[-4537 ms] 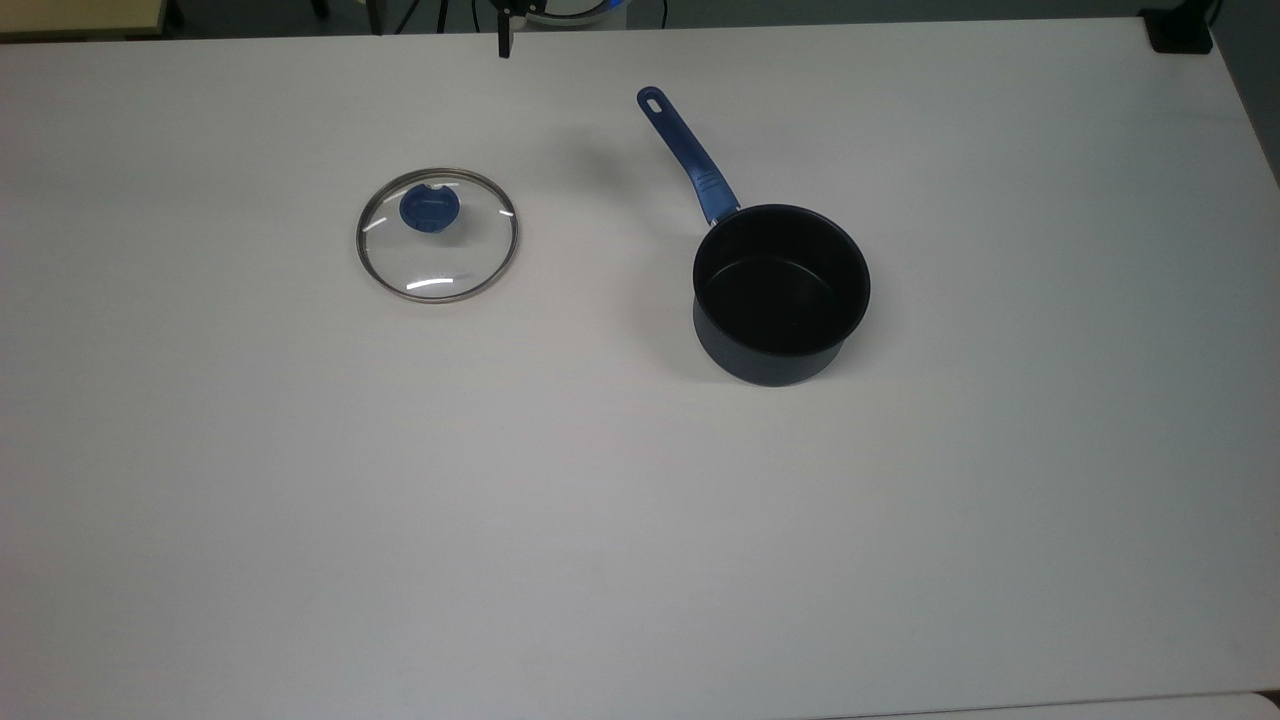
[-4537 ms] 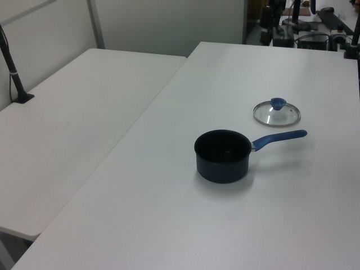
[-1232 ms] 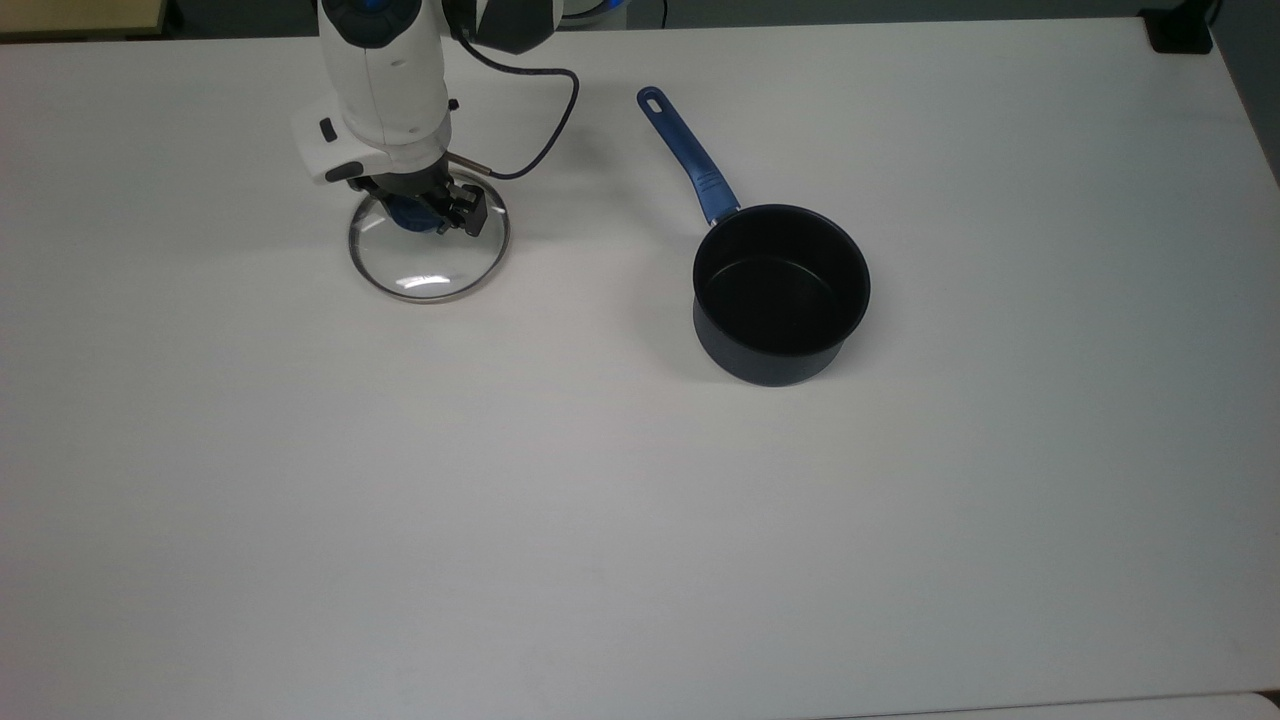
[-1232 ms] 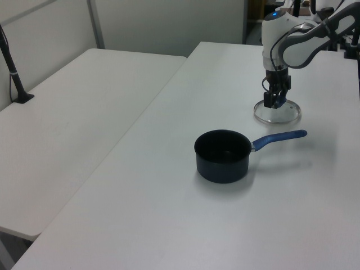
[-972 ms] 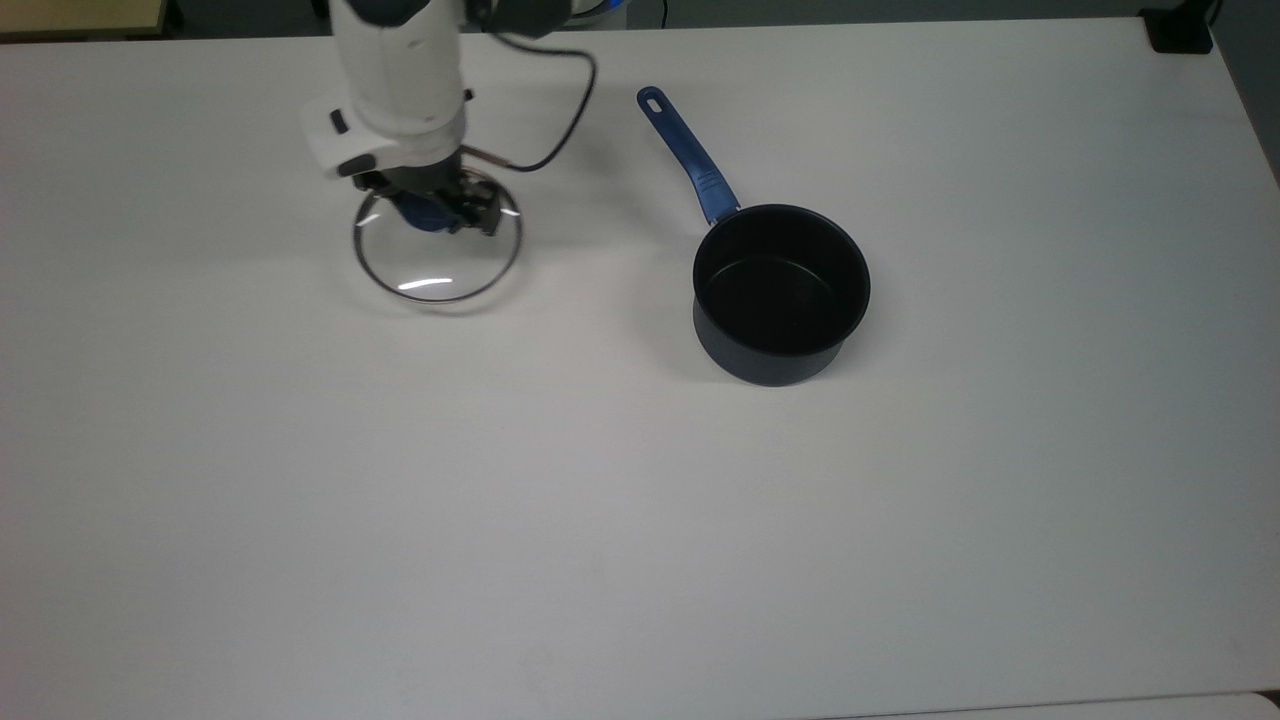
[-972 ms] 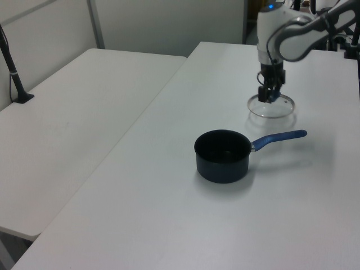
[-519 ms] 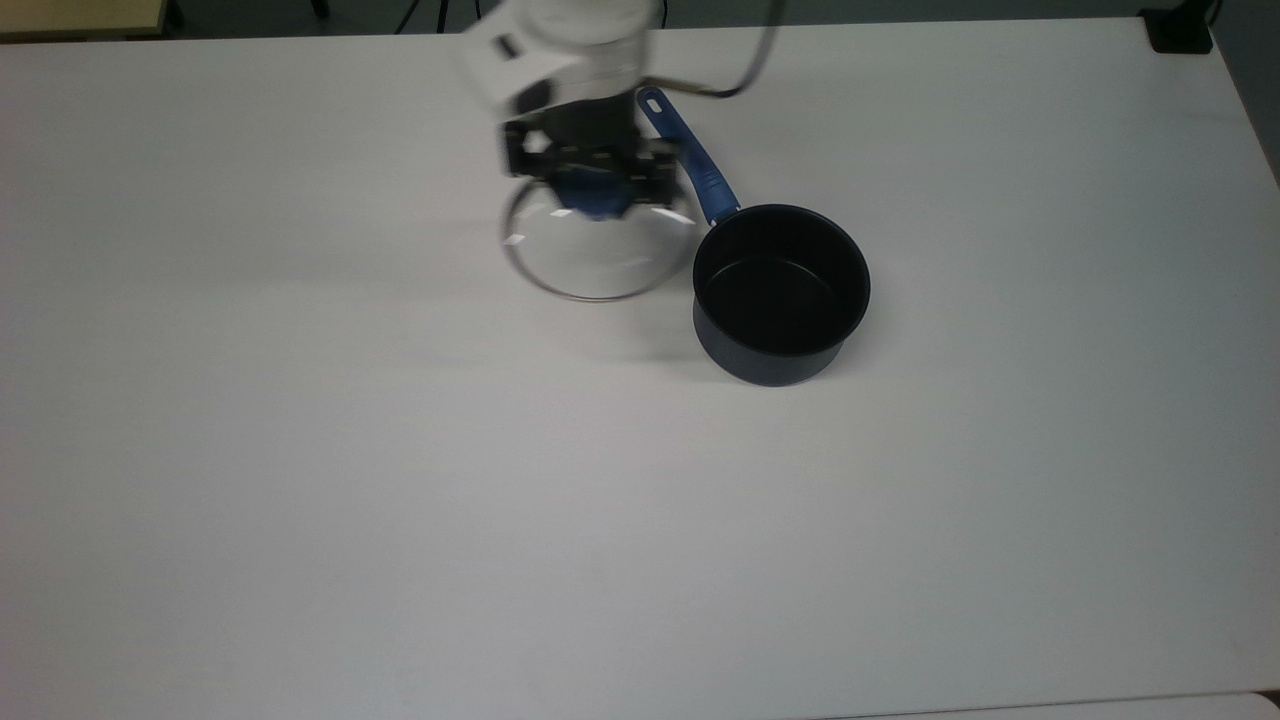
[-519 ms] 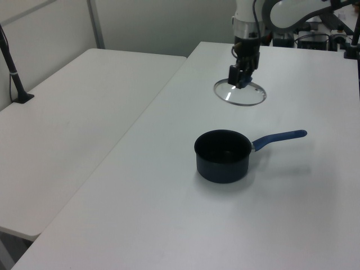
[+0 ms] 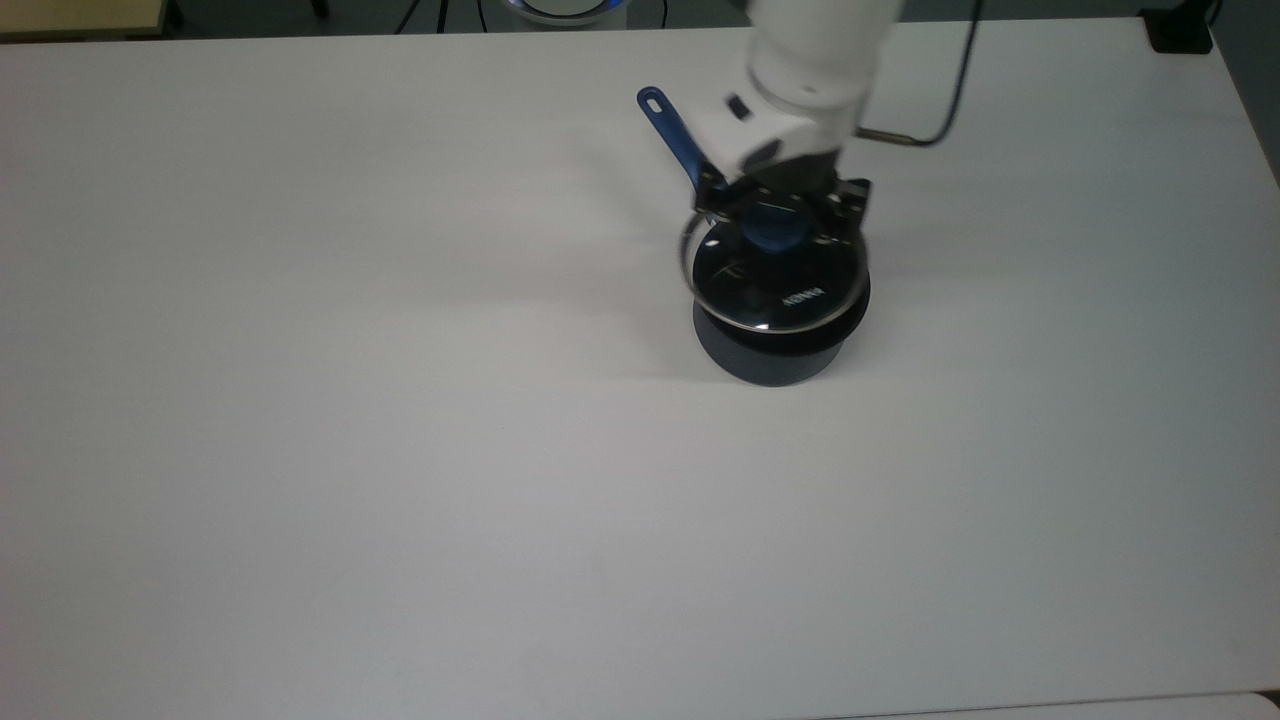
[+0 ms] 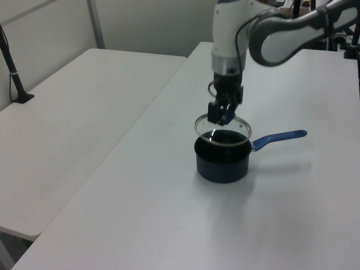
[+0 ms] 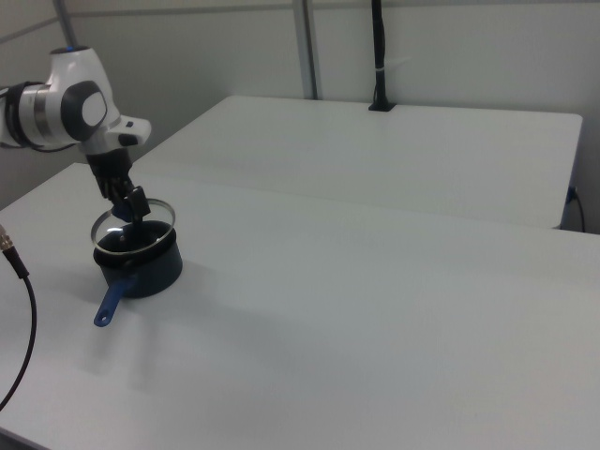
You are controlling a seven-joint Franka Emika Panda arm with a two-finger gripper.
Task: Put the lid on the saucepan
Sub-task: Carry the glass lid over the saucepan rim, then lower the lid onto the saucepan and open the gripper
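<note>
While clamped on the blue knob, the gripper [image 9: 779,226] held the lid [image 9: 775,275].
It hung just above the saucepan [image 10: 223,160], upper right of the top view.

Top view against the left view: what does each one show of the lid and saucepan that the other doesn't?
In the top view alone, white lettering reads on the glass of the lid, and the hole at the end of the saucepan's handle can be seen. The left view shows the lid held above the rim of the saucepan, with a gap between them, not yet seated; it also takes in a second white table alongside. In both, the gripper is shut on the lid's blue knob, over the pan's mouth.
</note>
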